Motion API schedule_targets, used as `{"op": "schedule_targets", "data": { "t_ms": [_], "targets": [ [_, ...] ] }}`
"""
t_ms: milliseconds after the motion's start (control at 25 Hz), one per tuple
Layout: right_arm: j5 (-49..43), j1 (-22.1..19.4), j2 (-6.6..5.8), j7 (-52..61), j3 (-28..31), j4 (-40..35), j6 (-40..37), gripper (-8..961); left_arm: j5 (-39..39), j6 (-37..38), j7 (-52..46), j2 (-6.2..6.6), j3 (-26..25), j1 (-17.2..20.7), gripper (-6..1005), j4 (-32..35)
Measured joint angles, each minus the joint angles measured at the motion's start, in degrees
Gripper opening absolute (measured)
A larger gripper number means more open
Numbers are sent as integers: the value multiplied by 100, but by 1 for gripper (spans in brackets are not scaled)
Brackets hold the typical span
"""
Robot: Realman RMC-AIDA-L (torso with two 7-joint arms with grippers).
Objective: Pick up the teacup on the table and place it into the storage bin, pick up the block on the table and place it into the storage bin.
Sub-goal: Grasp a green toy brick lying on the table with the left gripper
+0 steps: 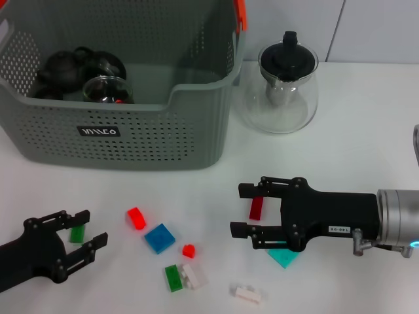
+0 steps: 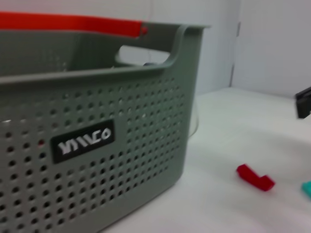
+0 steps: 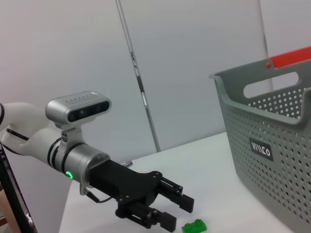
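The grey perforated bin (image 2: 97, 145) fills most of the view, its orange handle (image 2: 73, 22) along the top rim and a black label (image 2: 83, 141) with white lettering on its wall. On the white table (image 2: 233, 145) beside it lies a red block (image 2: 255, 177); a teal piece (image 2: 306, 188) shows at the edge.

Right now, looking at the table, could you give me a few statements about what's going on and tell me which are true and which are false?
1. The storage bin already holds dark tea ware. True.
2. The right gripper is clamped on the blue block. False: its fingers are open well above a dark red block; the blue block lies apart.
3. A glass teapot stands beside the bin. True.
4. The left gripper is inside the bin. False: it sits low over the table, open, near a green block.
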Motion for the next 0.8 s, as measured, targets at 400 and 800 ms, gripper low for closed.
{"op": "schedule_targets", "data": {
  "t_ms": [400,800],
  "targets": [
    [0,-15,-1,3,0,6,0,790,-21,-555,208,-21,-129,54,577,-81],
    [0,-8,-1,4,0,47,-1,790,-31,-832,640,-19,-537,112,649,-359]
  ]
}}
